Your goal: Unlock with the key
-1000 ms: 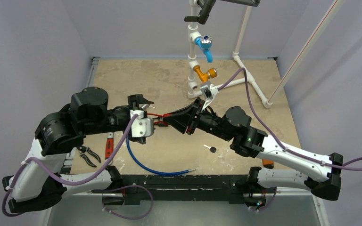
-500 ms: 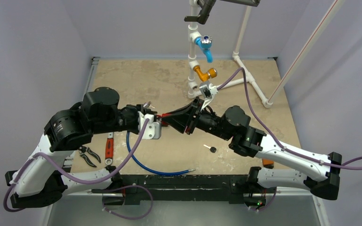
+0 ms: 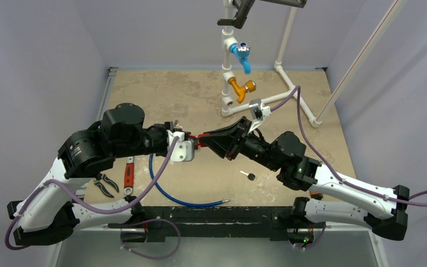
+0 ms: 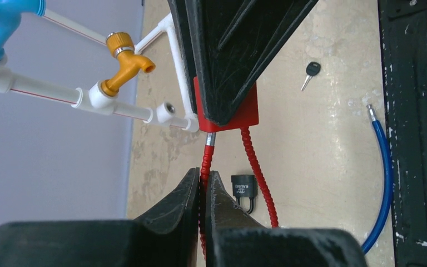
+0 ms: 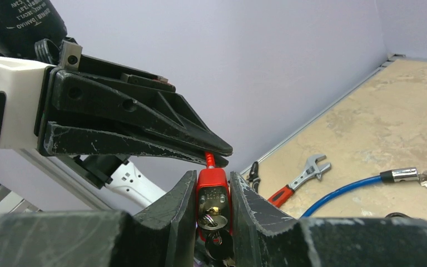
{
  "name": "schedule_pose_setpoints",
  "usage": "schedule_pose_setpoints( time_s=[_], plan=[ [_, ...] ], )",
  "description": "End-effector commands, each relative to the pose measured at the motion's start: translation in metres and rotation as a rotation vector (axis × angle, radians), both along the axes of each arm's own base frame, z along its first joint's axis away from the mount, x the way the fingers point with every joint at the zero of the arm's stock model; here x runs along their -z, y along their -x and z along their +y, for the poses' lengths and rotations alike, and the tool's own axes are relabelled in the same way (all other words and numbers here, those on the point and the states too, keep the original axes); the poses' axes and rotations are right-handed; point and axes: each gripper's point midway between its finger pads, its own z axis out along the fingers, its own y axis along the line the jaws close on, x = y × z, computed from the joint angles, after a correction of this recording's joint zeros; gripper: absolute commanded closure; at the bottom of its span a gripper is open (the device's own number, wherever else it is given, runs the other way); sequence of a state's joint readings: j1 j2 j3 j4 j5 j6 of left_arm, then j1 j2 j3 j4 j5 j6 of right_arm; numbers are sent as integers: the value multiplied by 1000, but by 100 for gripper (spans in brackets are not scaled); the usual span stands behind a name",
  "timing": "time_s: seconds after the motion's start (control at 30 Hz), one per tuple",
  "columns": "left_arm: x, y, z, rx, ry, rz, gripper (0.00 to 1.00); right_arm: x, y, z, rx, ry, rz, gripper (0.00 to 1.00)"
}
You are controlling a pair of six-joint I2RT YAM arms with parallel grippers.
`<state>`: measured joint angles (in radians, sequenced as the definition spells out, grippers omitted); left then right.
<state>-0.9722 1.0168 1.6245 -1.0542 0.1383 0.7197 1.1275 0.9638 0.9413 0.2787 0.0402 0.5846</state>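
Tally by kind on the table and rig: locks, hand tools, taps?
Locks: 3 (red cable lock, blue cable lock, black padlock)
Hand tools: 2 (pliers, wrench)
Taps: 2 (blue tap, orange tap)
Total: 7

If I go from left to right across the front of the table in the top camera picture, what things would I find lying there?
Pliers → wrench with an orange handle → blue cable → small black key.
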Motion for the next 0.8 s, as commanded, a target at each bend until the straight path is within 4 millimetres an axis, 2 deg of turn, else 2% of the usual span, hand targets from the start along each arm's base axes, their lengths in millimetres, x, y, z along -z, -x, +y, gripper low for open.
schedule_pose_setpoints(
  time_s=[0.0, 0.13, 0.23, 0.37, 0.4, 0.47, 0.5, 0.63, 0.77],
  plan=[
    [-9, -8, 33, -153, 39, 4, 100, -37, -5, -35, 99, -130, -37, 100],
    [-14, -9, 41, -182, 70, 4, 100, -29, -4, -41, 105, -154, -11, 100],
    [-3, -7, 41, -175, 48, 30, 100, -31, -4, -38, 101, -154, -14, 100],
    [-3, -6, 43, -176, 50, 25, 100, -36, -4, -40, 104, -162, -20, 100],
    [-4, -3, 40, -163, 59, 43, 90, -36, -4, -37, 95, -170, -20, 100],
    [-8, 5, 33, -114, 79, 75, 10, -39, -5, -25, 73, -161, -24, 100],
    [-13, 8, 29, -98, 93, 85, 1, -41, -5, -20, 63, -157, -28, 100],
    [-35, 17, 21, -39, 143, 98, 0, -50, -5, -10, 45, -151, -48, 100],
    [-32, 19, 13, 6, 115, 77, 0, -52, -5, -5, 32, -153, -47, 100]
  ],
)
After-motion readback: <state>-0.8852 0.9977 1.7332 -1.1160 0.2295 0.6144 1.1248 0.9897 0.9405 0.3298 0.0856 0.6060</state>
